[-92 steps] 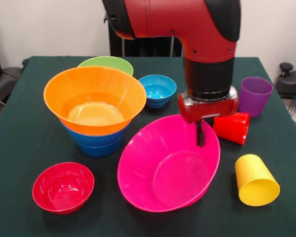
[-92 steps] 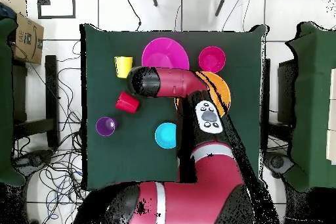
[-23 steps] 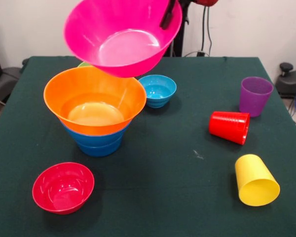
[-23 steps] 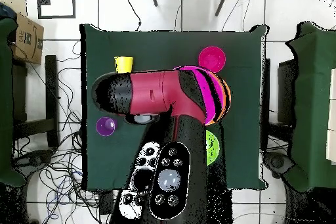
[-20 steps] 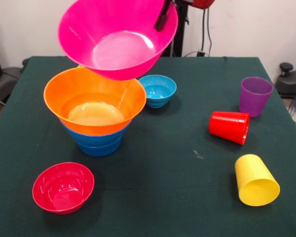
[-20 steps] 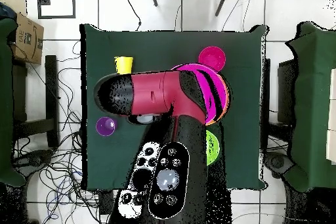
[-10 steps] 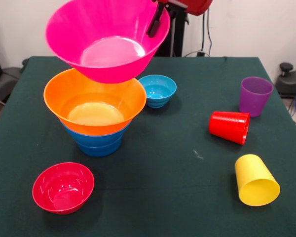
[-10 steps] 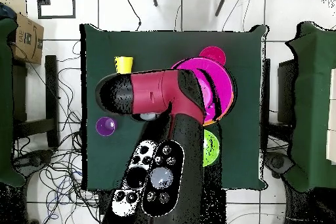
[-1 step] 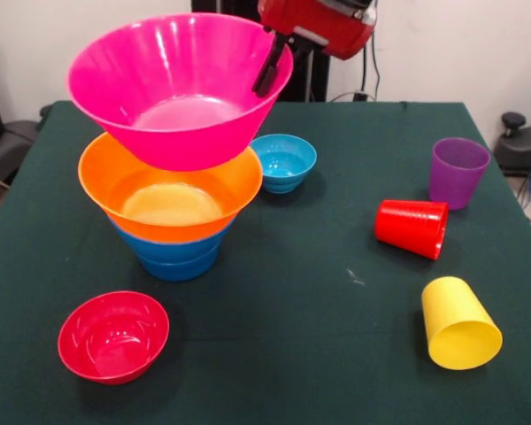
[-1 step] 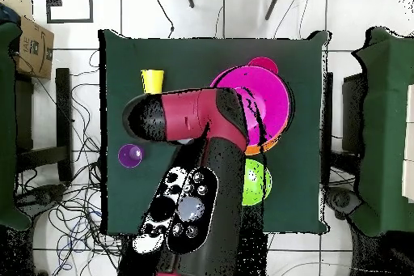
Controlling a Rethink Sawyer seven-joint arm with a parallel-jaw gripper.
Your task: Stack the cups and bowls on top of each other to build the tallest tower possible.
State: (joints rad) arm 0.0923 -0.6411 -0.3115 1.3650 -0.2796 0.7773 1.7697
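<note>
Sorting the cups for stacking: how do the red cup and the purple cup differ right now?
The red cup lies on its side with its mouth facing away from the stack of bowls; the purple cup stands upright, mouth up. The red one is opaque, the purple one looks translucent. The purple one sits farther back on the table. Both are handleless, and the claw touches neither.

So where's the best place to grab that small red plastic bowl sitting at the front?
Probably the rim of the small red plastic bowl, from straight above, one finger inside and one outside. It sits upright and open, apart from everything else, and its rounded glossy sides would likely slip in a side pinch.
</note>
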